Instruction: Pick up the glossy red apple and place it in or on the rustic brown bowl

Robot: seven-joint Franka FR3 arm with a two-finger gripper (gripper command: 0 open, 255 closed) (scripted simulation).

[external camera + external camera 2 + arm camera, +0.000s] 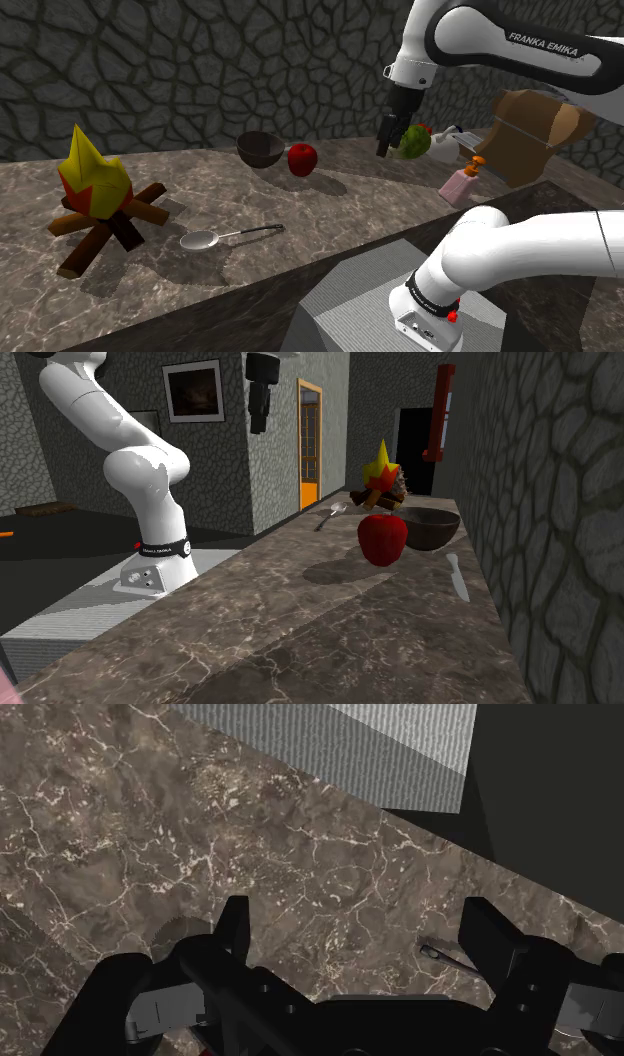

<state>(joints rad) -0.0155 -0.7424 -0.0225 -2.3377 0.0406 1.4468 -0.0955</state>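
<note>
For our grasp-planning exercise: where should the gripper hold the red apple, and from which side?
Grip the red apple across its round middle, probably from straight above: it stands upright on the counter, and the dark bowl sits close beside it.

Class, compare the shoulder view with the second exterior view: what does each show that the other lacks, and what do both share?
Shoulder view, not the second exterior: a green-and-red fruit and a brown bag toward that view's right.
Second exterior view, not the shoulder: a framed picture and an orange door frame on the wall beyond the white arm.
Both: the red apple beside the dark bowl, the toy campfire, the metal spoon and the marble counter.
</note>
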